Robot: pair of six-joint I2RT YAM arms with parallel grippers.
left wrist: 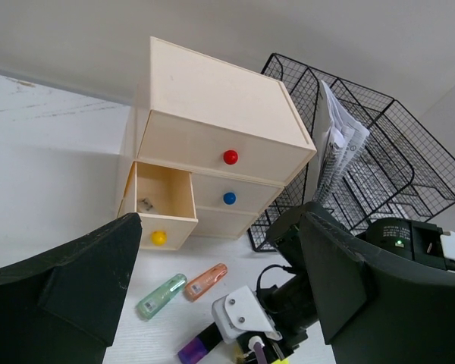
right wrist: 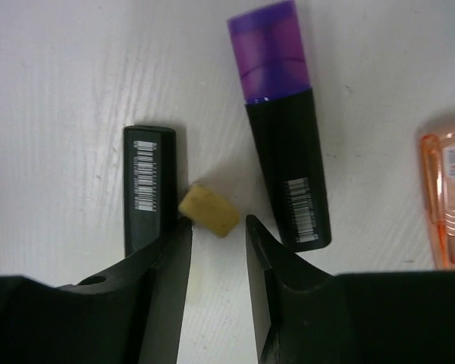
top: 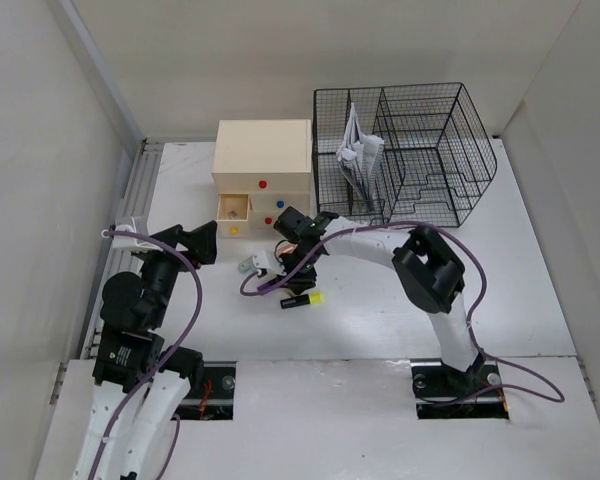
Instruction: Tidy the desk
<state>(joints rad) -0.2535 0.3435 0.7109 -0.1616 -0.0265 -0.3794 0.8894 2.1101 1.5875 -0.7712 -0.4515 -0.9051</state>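
The white desk (top: 380,310) holds several highlighters in front of the drawer box. My right gripper (right wrist: 216,224) is open a narrow way, low over the desk (right wrist: 61,76), with a small yellow block (right wrist: 208,210) just past its fingertips. A black highlighter body (right wrist: 149,186) lies left of it, a purple-capped highlighter (right wrist: 280,121) right, and an orange one (right wrist: 447,197) at the far right. In the top view the right gripper (top: 298,283) is above a yellow-capped highlighter (top: 305,300). My left gripper (top: 202,245) is open and empty, raised at the left (left wrist: 220,227).
A beige wooden drawer box (top: 263,165) has its lower left drawer (left wrist: 159,205) open, with a small metal item inside. A black wire mesh organizer (top: 410,150) holds papers (top: 358,155). Green (left wrist: 161,296) and orange (left wrist: 205,280) highlighters lie near the drawer. A metal rail (top: 130,200) runs along the left edge.
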